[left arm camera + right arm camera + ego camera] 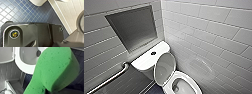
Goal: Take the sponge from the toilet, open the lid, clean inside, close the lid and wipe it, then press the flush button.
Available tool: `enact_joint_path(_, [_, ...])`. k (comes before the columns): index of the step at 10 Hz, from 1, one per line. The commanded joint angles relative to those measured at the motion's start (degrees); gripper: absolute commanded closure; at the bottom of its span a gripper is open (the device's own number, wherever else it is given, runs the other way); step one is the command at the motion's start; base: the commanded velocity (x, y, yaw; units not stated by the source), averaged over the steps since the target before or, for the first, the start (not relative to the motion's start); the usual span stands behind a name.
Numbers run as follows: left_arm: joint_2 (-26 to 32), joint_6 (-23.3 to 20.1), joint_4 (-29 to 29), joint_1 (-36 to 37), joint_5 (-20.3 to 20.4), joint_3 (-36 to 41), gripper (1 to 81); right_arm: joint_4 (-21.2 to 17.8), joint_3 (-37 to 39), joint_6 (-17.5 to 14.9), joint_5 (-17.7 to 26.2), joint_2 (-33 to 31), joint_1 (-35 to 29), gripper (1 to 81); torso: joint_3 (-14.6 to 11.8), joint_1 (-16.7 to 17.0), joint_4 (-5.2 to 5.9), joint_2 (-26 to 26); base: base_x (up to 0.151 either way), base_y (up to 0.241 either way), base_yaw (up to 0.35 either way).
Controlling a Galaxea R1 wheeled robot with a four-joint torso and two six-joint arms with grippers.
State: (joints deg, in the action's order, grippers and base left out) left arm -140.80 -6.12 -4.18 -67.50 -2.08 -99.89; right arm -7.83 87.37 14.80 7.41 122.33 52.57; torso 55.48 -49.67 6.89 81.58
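Observation:
The white toilet (194, 85) stands in the corner with its lid (164, 66) raised against the tank (146, 60). On the tank top sits the small dark flush button (153, 53). In the right wrist view the bright green sponge (55, 69) looms close, held in my shut right gripper. It hangs above the rim of the open bowl (25, 68), whose dark drain shows beyond its edge. The left wrist view looks down past the robot's dark plate at the blue floor (18, 11); nothing is in the left gripper.
White tiled walls (214, 32) close in on the right and behind. A grey recessed niche (134, 27) sits above the tank. A metal grab bar (111, 78) runs along the left wall. A pale skirting (60, 16) borders the blue mosaic floor.

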Motion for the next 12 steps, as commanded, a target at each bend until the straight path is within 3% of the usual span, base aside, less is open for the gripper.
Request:
enact_joint_path(1, [5.2, 0.9, -9.5, 10.0, -7.0, 6.0, 1.0, 0.2, -4.4, -0.6, -6.3, -4.8, 8.6, 81.1, 0.0, 0.0, 0.00, 0.0, 0.000, 0.000, 0.000])
enact_joint_path(3, [5.6, 3.0, -19.8, 15.4, -6.4, 6.9, 1.0, 0.0, 1.3, -0.7, -15.6, -3.0, 19.1, 81.1, 0.0, 0.0, 0.00, 0.0, 0.000, 0.000, 0.000])
enact_joint_path(6, [7.2, 6.4, -32.1, 23.1, -4.5, 6.9, 1.0, 0.2, 8.9, -0.7, -23.2, 0.2, 29.0, 81.1, 0.0, 0.0, 0.00, 0.0, 0.000, 0.000, 0.000])
enact_joint_path(12, [12.0, 12.1, -39.5, 34.3, -2.0, 8.5, 1.0, 8.0, 11.7, -0.6, -29.4, 4.4, 39.7, 81.1, 0.0, 0.0, 0.00, 0.0, 0.000, 0.000, 0.000])
